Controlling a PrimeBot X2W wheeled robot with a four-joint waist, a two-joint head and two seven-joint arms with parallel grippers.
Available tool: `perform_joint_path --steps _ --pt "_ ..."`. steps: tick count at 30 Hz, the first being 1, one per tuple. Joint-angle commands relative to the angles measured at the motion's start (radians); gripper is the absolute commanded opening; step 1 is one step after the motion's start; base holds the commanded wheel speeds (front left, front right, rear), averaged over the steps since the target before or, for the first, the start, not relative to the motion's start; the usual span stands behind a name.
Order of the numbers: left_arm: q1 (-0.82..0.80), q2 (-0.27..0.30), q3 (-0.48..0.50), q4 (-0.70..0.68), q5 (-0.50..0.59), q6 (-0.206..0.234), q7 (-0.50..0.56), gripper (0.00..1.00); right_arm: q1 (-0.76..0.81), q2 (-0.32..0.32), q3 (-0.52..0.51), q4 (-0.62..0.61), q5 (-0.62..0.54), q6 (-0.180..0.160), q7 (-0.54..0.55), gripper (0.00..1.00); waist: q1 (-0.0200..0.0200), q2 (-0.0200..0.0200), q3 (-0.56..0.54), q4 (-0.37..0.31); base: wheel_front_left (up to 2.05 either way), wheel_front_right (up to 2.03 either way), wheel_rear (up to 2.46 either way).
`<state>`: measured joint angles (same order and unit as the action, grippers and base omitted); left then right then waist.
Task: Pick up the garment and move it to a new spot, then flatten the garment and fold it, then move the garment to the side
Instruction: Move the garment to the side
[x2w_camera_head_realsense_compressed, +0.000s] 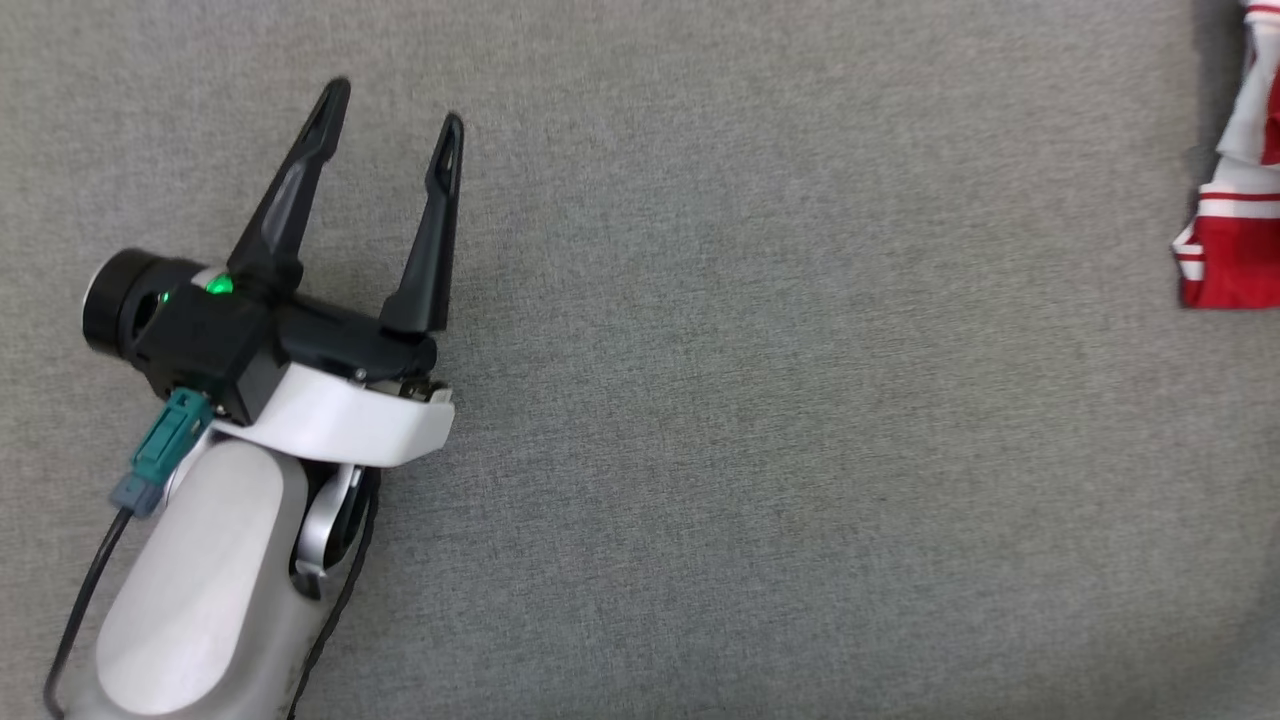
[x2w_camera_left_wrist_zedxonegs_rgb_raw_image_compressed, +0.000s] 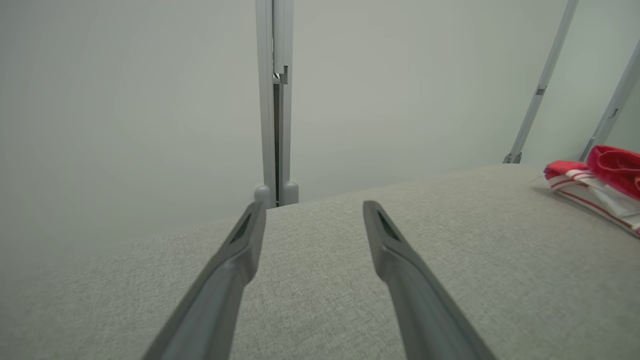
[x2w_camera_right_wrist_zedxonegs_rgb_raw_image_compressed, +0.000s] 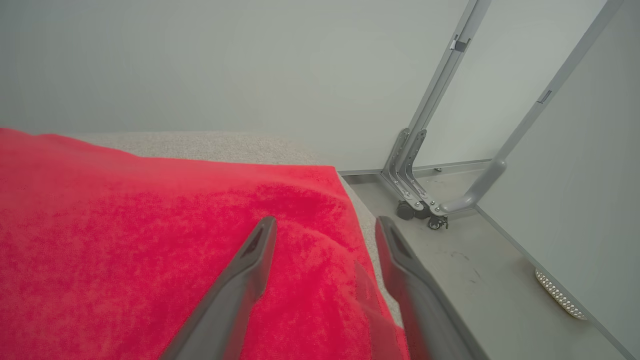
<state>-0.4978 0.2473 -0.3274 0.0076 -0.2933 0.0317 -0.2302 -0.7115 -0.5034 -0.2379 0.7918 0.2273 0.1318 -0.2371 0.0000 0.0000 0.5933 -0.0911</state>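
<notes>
This looks like a robot test cell or lab. The wide bench (x2w_camera_head_realsense_compressed: 760, 420) is covered edge to edge in plain grey fabric, and pale, bare partition panels (x2w_camera_right_wrist_zedxonegs_rgb_raw_image_compressed: 225, 65) close it in on the far side and the right. The panels stand in grey metal frames (x2w_camera_left_wrist_zedxonegs_rgb_raw_image_compressed: 274, 110) with angled braces (x2w_camera_right_wrist_zedxonegs_rgb_raw_image_compressed: 406, 175) that end in small castors (x2w_camera_right_wrist_zedxonegs_rgb_raw_image_compressed: 405, 210) on a smooth grey floor (x2w_camera_right_wrist_zedxonegs_rgb_raw_image_compressed: 480, 285), like a movable enclosure.
</notes>
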Motion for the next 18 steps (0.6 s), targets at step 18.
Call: perform_joint_path --steps 18 --pt "0.311 0.024 0.073 0.075 -0.069 0.08 -0.024 1.0 0.444 0.276 0.208 -0.576 -0.024 -0.002 -0.004 1.0 0.0 0.0 -0.332 0.005 0.0 0.0 0.0"
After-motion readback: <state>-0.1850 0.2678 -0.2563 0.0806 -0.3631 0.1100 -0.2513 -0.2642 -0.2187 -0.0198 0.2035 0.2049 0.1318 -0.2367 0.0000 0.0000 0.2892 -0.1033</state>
